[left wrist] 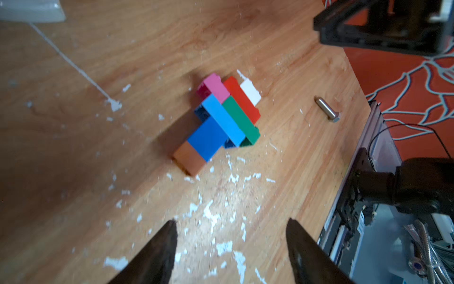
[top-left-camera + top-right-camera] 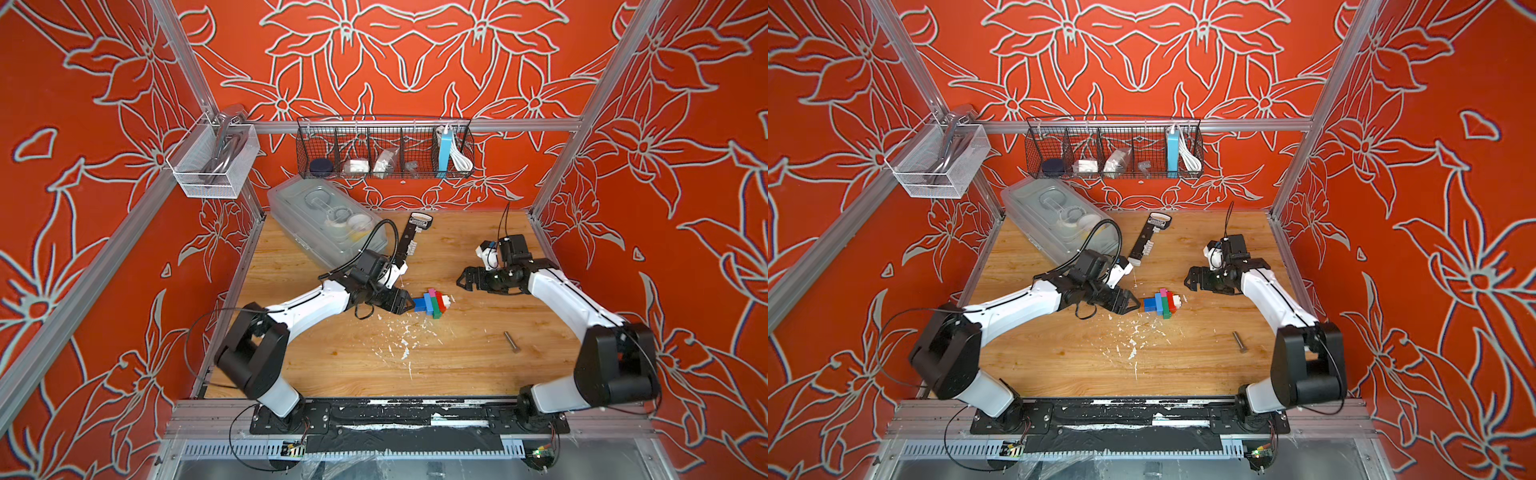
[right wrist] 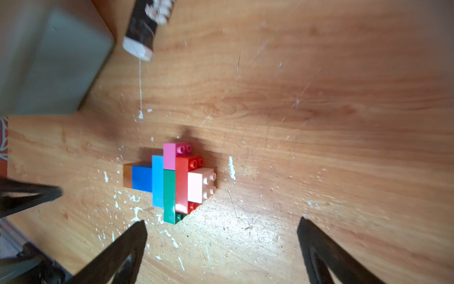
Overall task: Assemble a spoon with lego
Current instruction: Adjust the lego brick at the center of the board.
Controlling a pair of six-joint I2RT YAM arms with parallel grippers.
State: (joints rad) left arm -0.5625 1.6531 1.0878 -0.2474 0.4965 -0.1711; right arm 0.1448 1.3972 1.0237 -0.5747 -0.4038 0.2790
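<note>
The spoon lies flat in the middle of the wooden table. It is the lego pressed together: a wide head of white, red, pink and green bricks, a light blue crossbar, then a blue and brown stem. My left gripper is open and empty, its tips just short of the brown stem end. To the right of the white head end, a short gap away, my right gripper hangs open with nothing between its fingers.
A black-and-white bar tool and a clear lidded box lie behind the left arm. A metal bolt rests front right. White flecks litter the table in front of the spoon. Wire baskets hang on the back rail.
</note>
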